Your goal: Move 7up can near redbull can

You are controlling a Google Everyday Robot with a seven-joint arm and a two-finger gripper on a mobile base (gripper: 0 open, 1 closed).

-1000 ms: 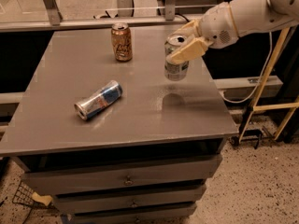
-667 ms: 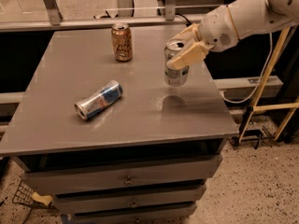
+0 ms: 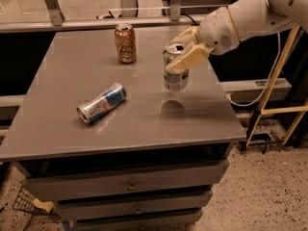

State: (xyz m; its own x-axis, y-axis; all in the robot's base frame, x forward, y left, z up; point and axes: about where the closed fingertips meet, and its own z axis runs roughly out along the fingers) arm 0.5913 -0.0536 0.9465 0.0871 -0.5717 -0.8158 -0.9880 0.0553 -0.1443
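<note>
The 7up can [image 3: 175,76], silver-grey with an open pull-tab top, is held upright a little above the grey table [image 3: 72,71], near its right side. My gripper [image 3: 183,52] comes in from the upper right and is shut on the can's upper part, with one cream finger [image 3: 188,59] across its front. The redbull can [image 3: 101,103], slim and blue-and-silver, lies on its side on the table, to the left of and nearer than the held can.
A copper-orange can [image 3: 125,43] stands upright at the back middle of the table. The table has drawers below its front edge [image 3: 130,184]. A yellow frame [image 3: 284,105] stands on the floor to the right.
The gripper has carried the 7up can slightly to the left and a bit closer to the table. The other two cans have not moved.
</note>
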